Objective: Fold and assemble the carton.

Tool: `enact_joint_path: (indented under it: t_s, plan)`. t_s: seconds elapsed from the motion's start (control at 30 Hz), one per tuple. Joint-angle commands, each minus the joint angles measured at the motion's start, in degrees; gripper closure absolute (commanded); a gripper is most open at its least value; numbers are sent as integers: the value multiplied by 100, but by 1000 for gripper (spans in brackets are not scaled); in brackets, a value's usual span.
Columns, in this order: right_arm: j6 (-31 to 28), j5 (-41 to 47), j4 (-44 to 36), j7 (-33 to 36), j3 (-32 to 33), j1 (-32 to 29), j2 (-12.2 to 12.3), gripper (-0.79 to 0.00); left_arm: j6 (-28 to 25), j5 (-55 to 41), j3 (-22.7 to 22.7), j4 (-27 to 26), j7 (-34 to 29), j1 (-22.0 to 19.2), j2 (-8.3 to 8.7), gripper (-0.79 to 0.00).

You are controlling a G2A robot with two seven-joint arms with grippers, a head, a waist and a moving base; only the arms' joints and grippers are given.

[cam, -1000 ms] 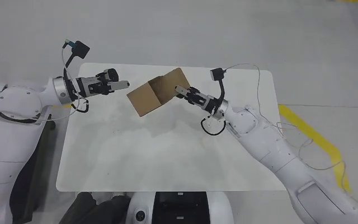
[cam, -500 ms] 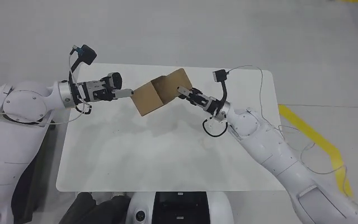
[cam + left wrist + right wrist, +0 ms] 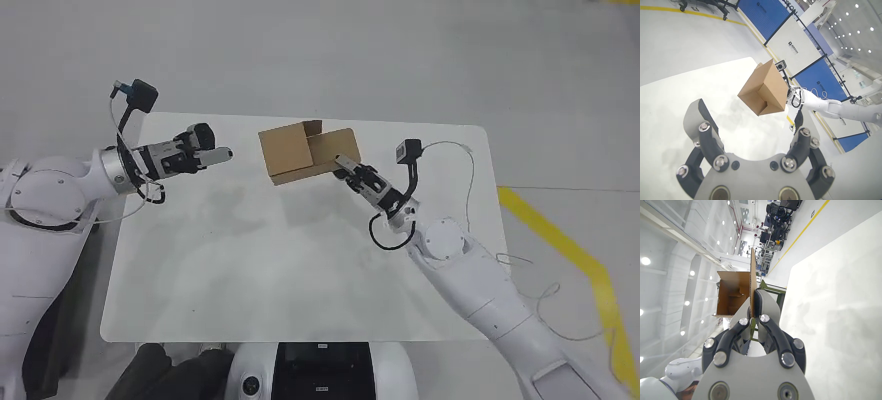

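Grip first: your right gripper (image 3: 753,298) is clenched edge-on over one cardboard panel at the open end of the carton (image 3: 300,152), one finger inside and one outside. That pinch alone carries the box, which hangs above the far part of the table (image 3: 250,300) and touches nothing else. Your left gripper (image 3: 750,110) stands released, fingers spread, pointed at the carton's other end but well apart from it. That end looks to have its flaps turned inward (whether they are locked, you cannot tell from here). I judge you are mid-assembly, presenting the box for the second arm. Next calls for bringing the left gripper in squarely to press or tuck those flaps while the right holds firm.
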Motion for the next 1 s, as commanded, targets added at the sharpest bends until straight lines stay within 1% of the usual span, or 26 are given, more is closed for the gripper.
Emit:
enact_joint_path:
  t_s: [0.0, 0.07, 0.1, 0.13, 0.2, 0.3, 0.43, 0.57, 0.7, 0.97]
  plan:
    - [96, 195, -61, 80, 99, -92, 7, 0, -303, 105, -55, -2, 113, 17, -8, -785]
    - [248, 366, -81, 171, 192, -151, 11, 0, -689, 409, -132, 3, 373, 54, -20, -785]
    - [316, 464, -103, 221, 231, -174, 10, 0, -876, 524, -152, -7, 596, 116, -35, -785]
    - [394, 542, -104, 277, 268, -191, 9, 0, -1014, 657, -154, -32, 680, 189, -43, -785]
    - [536, 654, -108, 373, 339, -208, 8, 0, -1301, 1212, -239, -123, 871, 277, -48, -785]
    - [733, 741, -87, 433, 441, -228, 4, 0, -1544, 2197, -237, -300, 1190, 441, -75, -785]
    - [871, 787, -90, 513, 544, -241, -9, 0, -1720, 3171, -119, -423, 1753, 538, -137, -785]
    - [962, 816, -99, 569, 600, -249, -35, 0, -1858, 3802, 41, -459, 2343, 555, -208, -785]
    - [1087, 777, -90, 627, 605, -210, -70, 0, -2015, 4566, 142, -432, 3157, 552, -288, -785]
    - [1087, 777, -90, 627, 605, -210, -70, 0, -2015, 4566, 142, -432, 3157, 552, -288, -785]
